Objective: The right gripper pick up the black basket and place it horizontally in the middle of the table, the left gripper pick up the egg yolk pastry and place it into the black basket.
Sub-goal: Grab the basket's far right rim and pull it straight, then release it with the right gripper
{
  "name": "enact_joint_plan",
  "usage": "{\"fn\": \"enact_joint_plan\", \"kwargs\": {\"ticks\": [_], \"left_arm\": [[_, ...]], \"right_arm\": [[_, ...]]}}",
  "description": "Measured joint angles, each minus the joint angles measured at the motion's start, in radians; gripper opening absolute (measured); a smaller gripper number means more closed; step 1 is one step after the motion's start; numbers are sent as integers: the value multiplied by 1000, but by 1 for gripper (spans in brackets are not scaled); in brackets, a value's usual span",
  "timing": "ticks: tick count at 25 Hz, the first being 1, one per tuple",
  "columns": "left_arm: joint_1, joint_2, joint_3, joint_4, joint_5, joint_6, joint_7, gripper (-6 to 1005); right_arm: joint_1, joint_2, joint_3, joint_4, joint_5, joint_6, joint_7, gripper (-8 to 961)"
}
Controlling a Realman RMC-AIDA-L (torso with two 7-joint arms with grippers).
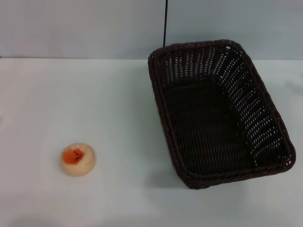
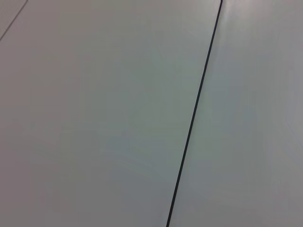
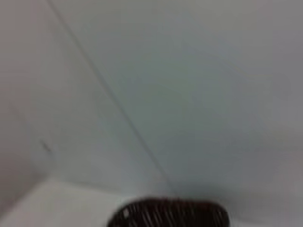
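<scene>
My worktop [image 1: 94, 94] is the biggest thing before me, a plain white surface running to a pale wall [image 1: 71, 28] at the back. A thin dark vertical line [image 1: 165, 23] runs down that wall just behind the basket.

The black basket [image 1: 218, 113] sits on my right side of the worktop, toward the far edge, standing upright on its base with its opening facing up. Its long axis runs away from me and is slightly skewed, the near end angled out to my right. Nothing lies inside it.

The egg yolk pastry [image 1: 78, 160] rests on my left side of the worktop, nearer to me, well apart from the basket, its orange patch facing up.

Neither my left claw nor my right claw appears in any view, so I cannot tell whether either is spread or pressed together, and neither is seen touching or holding anything. For the same reason I cannot place the basket or the pastry relative to either claw.

My head view alone shows the pastry and the whole basket. My right wrist view catches only a blurred piece of the basket's rim [image 3: 168, 213] against the wall. My left wrist view shows only pale surface crossed by a thin dark line [image 2: 194, 118].
</scene>
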Motion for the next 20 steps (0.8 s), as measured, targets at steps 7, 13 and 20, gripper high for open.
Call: {"fn": "enact_joint_plan", "kwargs": {"ticks": [7,13,20], "left_arm": [[0,-2,0,1,0,-3,0,838],[3,-6,-1,-2,0,-5,1,838],[8,-6,-1,-6,0,-5,2,838]], "right_arm": [[178,-29,-217,-221,-349,-148,155,782],[244,-19,-337,-138,-482,-116,171,782],[257,3,-436,-20,-505,-6,161,782]]}}
